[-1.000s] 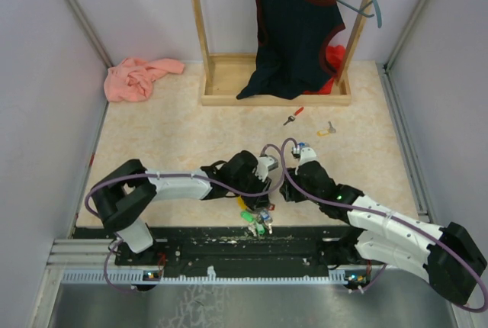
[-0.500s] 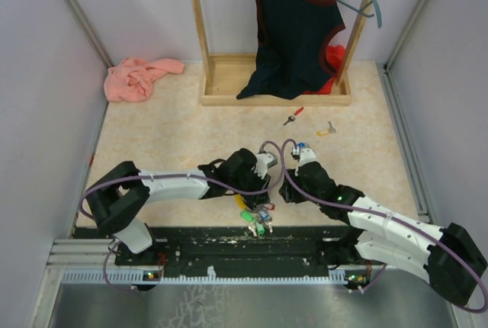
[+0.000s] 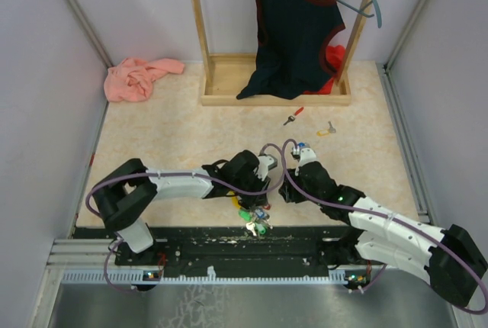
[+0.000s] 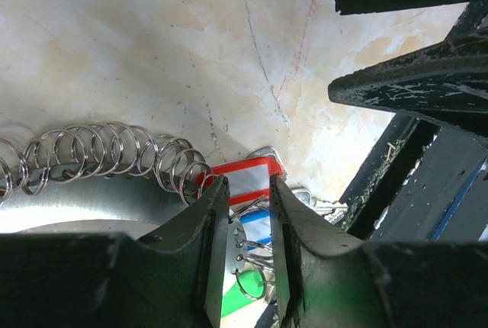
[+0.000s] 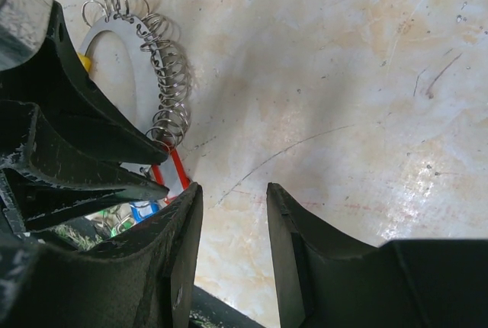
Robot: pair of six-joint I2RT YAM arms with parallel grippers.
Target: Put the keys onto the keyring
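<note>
The keyring (image 3: pixel 238 203), a grey coil of small rings with a yellow section and red, blue and green tags (image 3: pixel 255 217), lies at the near table edge. In the left wrist view its coil (image 4: pixel 99 152) runs left and a red tag (image 4: pixel 248 179) sits at the fingertips. My left gripper (image 3: pixel 255 191) (image 4: pixel 249 191) has its jaws close together around the ring's thin holed plate (image 4: pixel 236 240). My right gripper (image 3: pixel 284 189) (image 5: pixel 232 191) is open and empty over bare table, just right of the ring (image 5: pixel 164 61). A red-headed key (image 3: pixel 293 116) and a yellow-headed key (image 3: pixel 326 128) lie loose farther back.
A wooden clothes rack (image 3: pixel 274 88) with a dark top stands at the back. A pink cloth (image 3: pixel 139 76) lies at the back left. The black base rail (image 3: pixel 244 244) runs along the near edge under the hanging tags. My left fingers (image 5: pixel 114 145) crowd the right wrist view.
The left arm swung slightly and came back, and the hanging tags shifted a little. The right arm has hardly moved.
</note>
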